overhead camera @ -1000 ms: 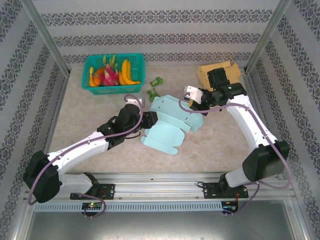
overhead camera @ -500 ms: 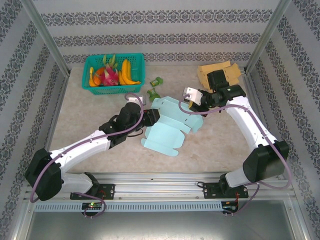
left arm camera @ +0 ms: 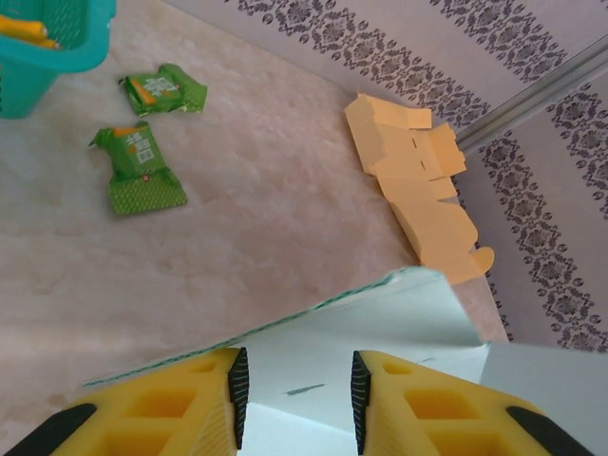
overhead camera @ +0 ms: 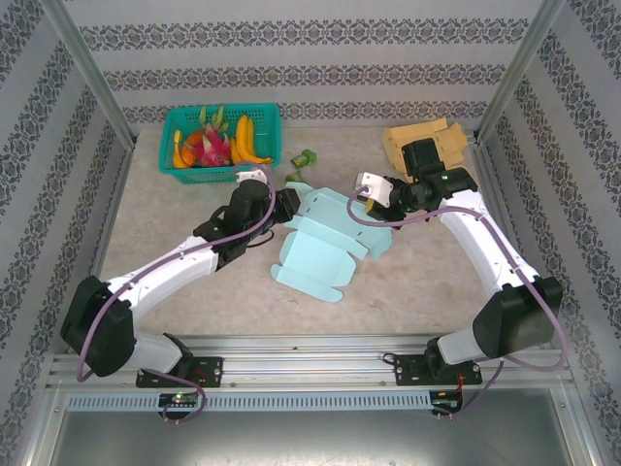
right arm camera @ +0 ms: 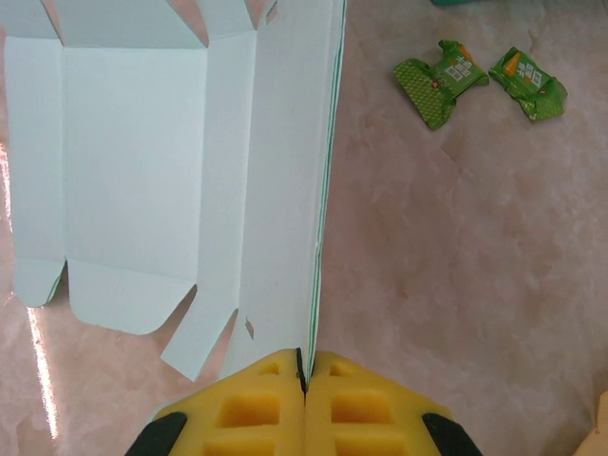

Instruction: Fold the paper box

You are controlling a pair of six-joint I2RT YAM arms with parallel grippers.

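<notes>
On the table [overhead camera: 417,282], paper box [right arm camera: 133,171] edge between right fingers [right arm camera: 256,404]

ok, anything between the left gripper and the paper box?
Nothing visible. The left gripper is open right at the paper box's raised panel, and the right gripper is shut on the box's edge.

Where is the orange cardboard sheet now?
In the top view the orange cardboard sheet lies far right on the table, just behind the right arm.
</notes>
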